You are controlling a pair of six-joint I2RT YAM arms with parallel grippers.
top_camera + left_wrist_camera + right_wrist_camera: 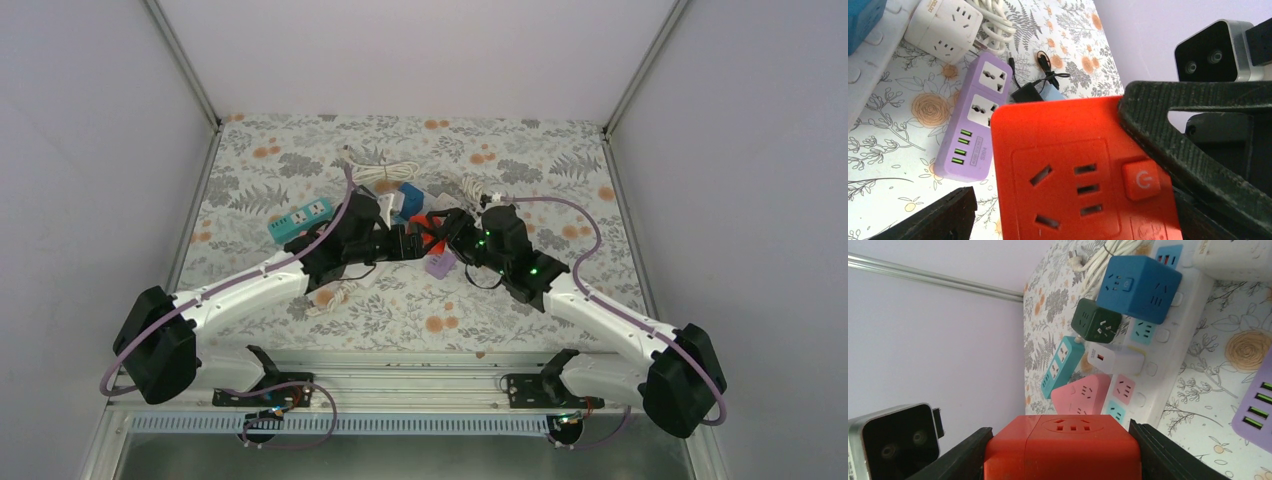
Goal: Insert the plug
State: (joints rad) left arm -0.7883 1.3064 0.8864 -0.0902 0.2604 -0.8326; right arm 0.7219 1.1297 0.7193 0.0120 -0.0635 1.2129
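A red socket cube (1063, 445) hangs above the middle of the table (520, 310), and my right gripper (1060, 432) is shut on it, a finger pressed to each side. Any plug pins on the cube are hidden. My left gripper (1048, 155) stands open around the same cube (1073, 165). Its upper finger (1168, 135) lies against the cube's edge by the power button, while the lower finger (928, 217) is apart from it. In the top view both grippers meet at the cube (432, 237).
Below lies a white power strip (1168, 340) carrying a blue cube (1138, 285) and a white adapter, with a dark green cube (1095, 320) and a pink socket block (1083, 392) beside it. A teal strip (300, 220), a purple strip (975, 120), a white cube (943, 25) and coiled white cable (385, 172) surround it.
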